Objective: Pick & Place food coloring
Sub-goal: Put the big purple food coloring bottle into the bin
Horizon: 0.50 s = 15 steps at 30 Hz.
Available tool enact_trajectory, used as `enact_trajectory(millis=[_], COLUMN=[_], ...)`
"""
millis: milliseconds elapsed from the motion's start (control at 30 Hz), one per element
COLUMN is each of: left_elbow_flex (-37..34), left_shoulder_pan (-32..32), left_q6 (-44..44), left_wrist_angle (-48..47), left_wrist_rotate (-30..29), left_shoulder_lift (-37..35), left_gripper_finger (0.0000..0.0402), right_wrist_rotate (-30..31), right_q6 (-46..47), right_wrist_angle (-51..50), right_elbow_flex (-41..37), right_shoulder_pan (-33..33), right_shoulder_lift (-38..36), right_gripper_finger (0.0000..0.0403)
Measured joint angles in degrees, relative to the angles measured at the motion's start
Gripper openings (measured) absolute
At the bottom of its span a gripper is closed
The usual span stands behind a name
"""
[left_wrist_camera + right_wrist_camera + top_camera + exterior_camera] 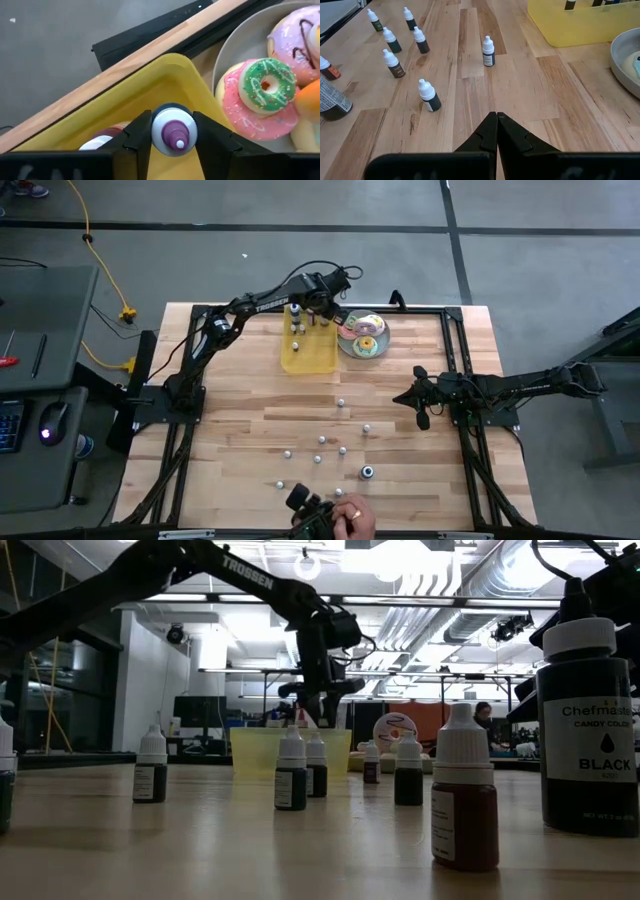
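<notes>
My left gripper [321, 313] hangs over the far right corner of the yellow tray [310, 356], shut on a small food coloring bottle [174, 131] with a white cap and purple tip. Other bottles [297, 330] stand in the tray; one with a reddish top [102, 139] shows beside my finger. Several more bottles [429, 95] stand upright on the table's near half. My right gripper [496, 117] rests shut above the table's right side [420, 406], touching nothing. My left gripper pinches the bottle's white cap [156, 131] between its two fingers [210, 142], one on each side. The fingers slant steeply down from above. The bottle stands upright with its purple tip up, inside the tray's corner; its base is hidden by the cap.
A grey plate [229, 47] of frosted doughnuts [363, 335] sits right next to the tray. A large black-labelled bottle [588, 720] stands near the front edge. A person's hand [355, 515] holds a dark object at the table's near edge.
</notes>
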Motion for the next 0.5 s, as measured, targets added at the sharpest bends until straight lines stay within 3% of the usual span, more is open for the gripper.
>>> enact_trajectory(millis=[200, 500], left_elbow_flex=[0.0, 0.14], left_shoulder_pan=[0.37, 0.42], left_q6=[0.82, 2.45], left_wrist_angle=[0.39, 1.83], left_wrist_rotate=[0.04, 0.28], left_shoulder_lift=[0.0, 0.0], left_gripper_finger=[0.0164, 0.0169], right_wrist_rotate=[0.0, 0.0], right_q6=[0.0, 0.0], right_wrist_angle=[0.0, 0.01], right_elbow_flex=[0.0, 0.0], right_shoulder_pan=[0.0, 0.0], right_shoulder_lift=[0.0, 0.0], right_gripper_finger=[0.0, 0.0])
